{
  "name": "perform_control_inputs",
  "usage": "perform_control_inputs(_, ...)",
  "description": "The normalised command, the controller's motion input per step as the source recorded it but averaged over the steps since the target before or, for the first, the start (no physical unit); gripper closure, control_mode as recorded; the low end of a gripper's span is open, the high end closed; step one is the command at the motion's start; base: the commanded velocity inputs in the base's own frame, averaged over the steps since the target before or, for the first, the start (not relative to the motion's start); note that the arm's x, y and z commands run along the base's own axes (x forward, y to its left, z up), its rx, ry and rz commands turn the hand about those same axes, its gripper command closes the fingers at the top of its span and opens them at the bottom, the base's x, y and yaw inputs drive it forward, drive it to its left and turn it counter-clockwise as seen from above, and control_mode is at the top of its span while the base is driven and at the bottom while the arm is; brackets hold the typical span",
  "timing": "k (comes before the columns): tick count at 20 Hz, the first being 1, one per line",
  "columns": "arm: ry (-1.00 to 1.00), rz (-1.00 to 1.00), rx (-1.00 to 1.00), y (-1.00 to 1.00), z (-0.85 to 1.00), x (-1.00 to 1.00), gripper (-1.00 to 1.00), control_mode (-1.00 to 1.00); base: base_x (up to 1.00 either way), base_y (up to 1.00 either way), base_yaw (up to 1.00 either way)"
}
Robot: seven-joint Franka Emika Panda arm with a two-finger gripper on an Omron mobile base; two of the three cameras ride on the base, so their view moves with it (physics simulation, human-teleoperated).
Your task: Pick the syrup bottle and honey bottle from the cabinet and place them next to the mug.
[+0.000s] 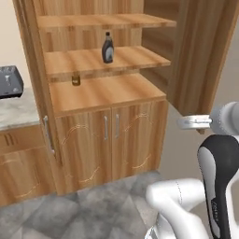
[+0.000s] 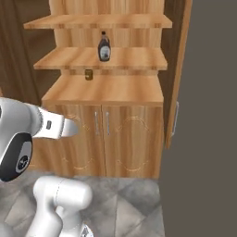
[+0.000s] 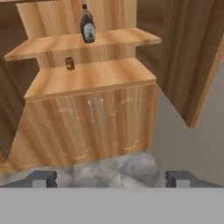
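Nothing is done yet: the syrup [image 1: 108, 48] stands on the cabinet's [image 1: 107, 135] middle shelf, the honey [image 1: 76, 80] on the ledge below at the back, and the claw [image 3: 112, 178], jaws wide and empty, is well short of both, so both picks remain.

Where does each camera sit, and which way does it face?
Left base view: behind-left of the arm, facing the cabinet; white arm lower right.
Right base view: behind-right, same cabinet; arm lower left.
Hand view: looks along the open gripper at the cabinet front.
All share the syrup bottle and honey bottle.
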Motion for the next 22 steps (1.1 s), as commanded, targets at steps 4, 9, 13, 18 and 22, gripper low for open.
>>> perform_control_inputs(4,0.00,0.00,0.00,0.00,0.00,0.00,-1.00,1.00,0.83,-0.15,-0.07)
perform_control_inputs(9,0.00,0.00,0.00,0.00,0.00,0.00,-1.00,1.00,0.88,0.08,-0.16)
perform_control_inputs(13,0.00,0.00,0.00,0.00,0.00,0.00,-1.00,1.00,0.70,0.20,-0.09)
perform_control_inputs(18,0.00,0.00,0.00,0.00,0.00,0.00,-1.00,1.00,0.61,0.00,0.03)
perform_control_inputs(22,0.00,0.00,0.00,0.00,0.00,0.00,-1.00,1.00,0.36,0.00,0.19)
